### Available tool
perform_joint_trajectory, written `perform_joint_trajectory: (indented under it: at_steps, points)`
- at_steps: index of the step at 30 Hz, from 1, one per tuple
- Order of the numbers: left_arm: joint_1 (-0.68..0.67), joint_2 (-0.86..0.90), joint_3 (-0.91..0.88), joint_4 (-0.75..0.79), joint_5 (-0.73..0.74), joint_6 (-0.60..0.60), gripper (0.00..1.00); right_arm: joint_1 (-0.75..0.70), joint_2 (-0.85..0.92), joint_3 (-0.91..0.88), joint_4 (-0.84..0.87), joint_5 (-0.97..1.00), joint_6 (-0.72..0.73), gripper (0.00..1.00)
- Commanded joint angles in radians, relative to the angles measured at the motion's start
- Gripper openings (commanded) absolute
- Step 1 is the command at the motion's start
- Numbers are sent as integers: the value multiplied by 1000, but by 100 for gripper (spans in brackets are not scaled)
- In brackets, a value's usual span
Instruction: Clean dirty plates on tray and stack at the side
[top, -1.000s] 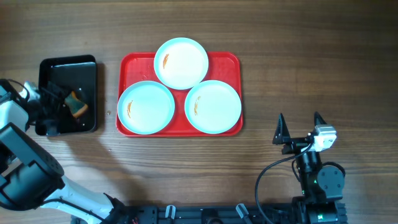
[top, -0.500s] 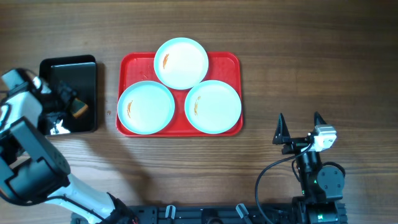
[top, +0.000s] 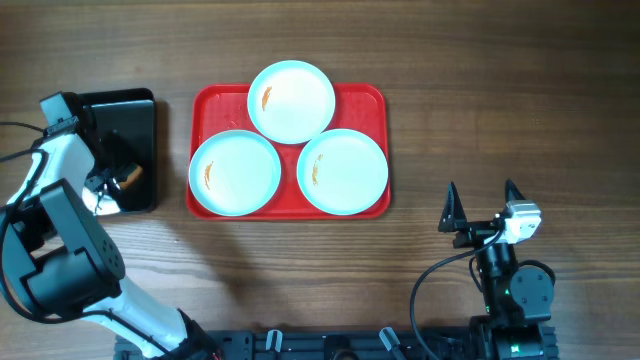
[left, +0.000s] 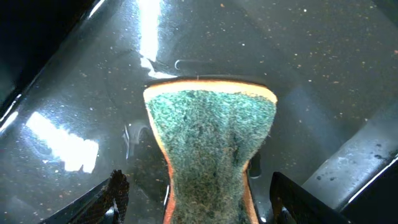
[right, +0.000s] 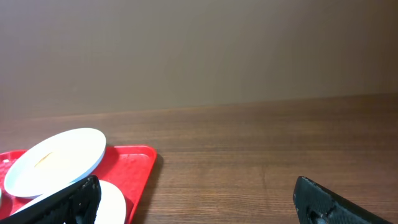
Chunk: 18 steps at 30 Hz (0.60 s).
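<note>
Table (top: 500, 100): dark wood boards, takes up the whole overhead view

Tray (top: 372, 95): red, centre of table, slightly to the far side. All three plates sit on it in a triangle, rims touching or nearly so
- far plate (top: 291, 101), overhangs the tray's far rim a little
- left plate (top: 235, 172)
- right plate (top: 343, 171)

Each plate shows a small orange smear on its left part

Black tray (top: 110, 103): glossy, left of the red one and clear of it. Holds the sponge (left: 211, 149), green scrub face up towards the wrist camera, orange body showing at the edges

Left gripper (left: 205, 199): down in the black tray, jaws apart and straddling the sponge. Dark gaps show between the sponge and each finger, so I judge it not yet clamped

Right gripper (top: 481, 195): near right of the table, well apart from the tray, jaws wide apart, holding nothing

Progress, as judged: barely begun. No plate wiped, all three smears present, no stack at the side. Step in hand looks like fetching the sponge. Left to do: grip it, wipe each plate, lift the plates off and stack them beside the tray

Writing: no brand, label or lettering readable in any view
</note>
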Motion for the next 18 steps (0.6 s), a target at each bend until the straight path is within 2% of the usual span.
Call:
perform_joint_trajectory:
  at_steps: [1,4,6,9,13,16,18]
  points:
    - [5,-6,5,6,-38,12,72,-4,-5,-1,5,-8,8,100]
    - [6,0,5,25,-20,1,70,-4,-5,-1,5,-8,8,100]
    - [7,15,5,42,47,1,64,-4,-5,-1,5,-8,8,100]
    - [7,23,5,45,63,-2,46,-4,-5,-1,5,-8,8,100]
    - [7,22,5,49,64,-2,30,-4,-5,-1,5,-8,8,100]
    - [7,22,5,42,64,-3,27,-4,-5,-1,5,-8,8,100]
    - [7,22,5,35,64,-2,31,-4,-5,-1,5,-8,8,100]
